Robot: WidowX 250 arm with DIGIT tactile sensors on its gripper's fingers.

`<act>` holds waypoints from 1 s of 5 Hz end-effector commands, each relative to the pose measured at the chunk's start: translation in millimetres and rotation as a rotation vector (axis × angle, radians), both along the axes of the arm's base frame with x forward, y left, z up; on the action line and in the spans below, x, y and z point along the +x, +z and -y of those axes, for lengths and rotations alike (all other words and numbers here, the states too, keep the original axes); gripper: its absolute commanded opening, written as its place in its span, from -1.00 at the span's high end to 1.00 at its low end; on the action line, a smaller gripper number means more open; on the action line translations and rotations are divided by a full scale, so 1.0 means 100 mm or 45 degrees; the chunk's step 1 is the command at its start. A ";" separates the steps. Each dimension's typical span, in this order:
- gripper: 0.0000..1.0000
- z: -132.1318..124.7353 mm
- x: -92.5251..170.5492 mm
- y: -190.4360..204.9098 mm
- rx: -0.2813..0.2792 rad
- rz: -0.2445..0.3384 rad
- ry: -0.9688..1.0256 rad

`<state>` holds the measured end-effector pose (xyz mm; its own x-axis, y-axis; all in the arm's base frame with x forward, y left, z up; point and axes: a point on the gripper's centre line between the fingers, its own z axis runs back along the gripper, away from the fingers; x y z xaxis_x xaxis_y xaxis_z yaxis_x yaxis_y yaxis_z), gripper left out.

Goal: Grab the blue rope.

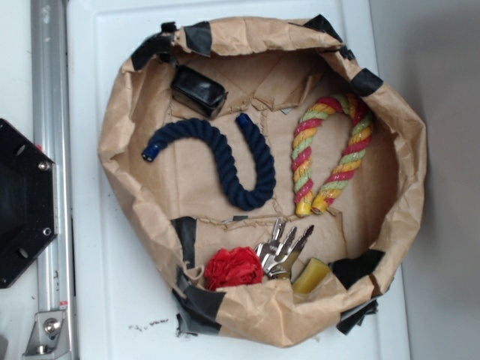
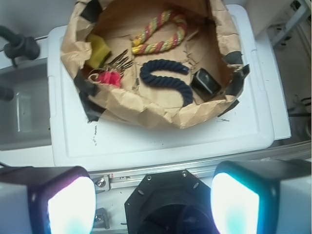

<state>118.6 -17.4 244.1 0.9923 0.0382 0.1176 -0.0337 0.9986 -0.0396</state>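
Inside the paper nest (image 1: 124,97), blue rope (image 1: 225,154) is lying curved, left of the striped rope (image 1: 334,154), untouched. Gripper (image 2: 153,195) is hovering well outside the nest, fingers (image 2: 70,207) spread wide, likely readying approach.

Black octagonal base plate (image 1: 22,202) with silver screws; dark gripper (image 2: 153,200) fingers with pale glowing pads.

you have a white worktop (image 1: 112,300), a plastic lid-like surface with a raised rim. directly on it sits a crumpled brown paper basin (image 1: 390,112), its rim patched with black tape. small dark specks mark the worktop near one edge.
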 end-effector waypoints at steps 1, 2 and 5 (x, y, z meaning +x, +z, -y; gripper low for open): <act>-1.00 0.00 0.00 0.00 0.000 0.000 0.000; -1.00 -0.16 0.50 -0.34 0.028 -0.039 -0.036; -1.00 -0.23 1.17 -1.35 0.117 -0.144 -0.460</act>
